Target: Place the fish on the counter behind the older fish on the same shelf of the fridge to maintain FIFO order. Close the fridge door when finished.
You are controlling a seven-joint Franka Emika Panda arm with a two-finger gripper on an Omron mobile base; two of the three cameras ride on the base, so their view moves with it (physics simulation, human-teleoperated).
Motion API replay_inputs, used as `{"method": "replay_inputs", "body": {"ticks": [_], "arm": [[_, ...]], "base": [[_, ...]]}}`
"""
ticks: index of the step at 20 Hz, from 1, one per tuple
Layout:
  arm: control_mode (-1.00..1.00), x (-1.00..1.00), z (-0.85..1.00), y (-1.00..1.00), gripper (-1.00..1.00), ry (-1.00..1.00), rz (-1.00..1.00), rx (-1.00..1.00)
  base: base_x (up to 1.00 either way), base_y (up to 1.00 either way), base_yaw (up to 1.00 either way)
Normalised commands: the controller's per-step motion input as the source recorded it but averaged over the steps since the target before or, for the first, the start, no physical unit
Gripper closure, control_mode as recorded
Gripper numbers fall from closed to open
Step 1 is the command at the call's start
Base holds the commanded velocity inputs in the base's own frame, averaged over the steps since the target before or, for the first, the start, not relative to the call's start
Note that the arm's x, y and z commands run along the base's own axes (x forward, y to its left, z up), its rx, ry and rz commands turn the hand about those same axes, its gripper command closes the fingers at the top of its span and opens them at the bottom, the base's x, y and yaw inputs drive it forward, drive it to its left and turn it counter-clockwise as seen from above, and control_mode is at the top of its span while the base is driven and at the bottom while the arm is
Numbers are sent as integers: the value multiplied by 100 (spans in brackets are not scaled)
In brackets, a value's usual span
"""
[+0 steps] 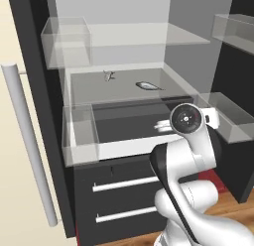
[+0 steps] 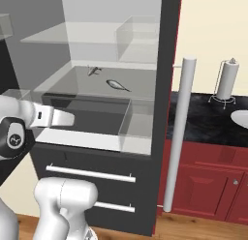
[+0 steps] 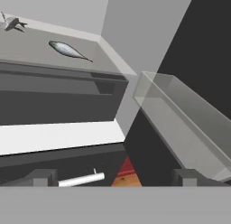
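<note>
The fridge (image 1: pixel 54 155) stands open. On its grey glass shelf (image 1: pixel 89 91) the spiky dark-grey fish (image 1: pixel 108 75) lies at the back, and the smooth silvery older fish (image 1: pixel 149 86) lies in front of it, to the right. Both also appear in the right base view as the fish (image 2: pixel 93 69) and the older fish (image 2: pixel 117 85), and in the hand view as the fish (image 3: pixel 12 23) and the older fish (image 3: pixel 67 49). My gripper (image 3: pixel 116 178) is open and holds nothing. It hangs in front of the fridge, higher than the shelf. The black counter (image 2: pixel 208 120) lies to the right.
Clear bins (image 1: pixel 79 133) hang on both open doors, one close to my hand (image 3: pixel 180 119). Long silver door handles (image 2: pixel 177 137) stand at either side. Two drawers with bar pulls (image 1: pixel 124 183) sit below. A paper-towel holder (image 2: pixel 226 82) stands on the counter.
</note>
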Motion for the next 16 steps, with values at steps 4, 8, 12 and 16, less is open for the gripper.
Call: {"method": "replay_inputs", "body": {"ticks": [4,8,12,16], "arm": [[100,0,0,0,-100,0,0,0],[100,0,0,0,-100,0,0,0],[100,0,0,0,-100,0,0,0],[100,0,0,0,-100,0,0,0]], "base": [[-7,9,0],[-49,0,0],[-33,1,0],[-16,1,0]]}}
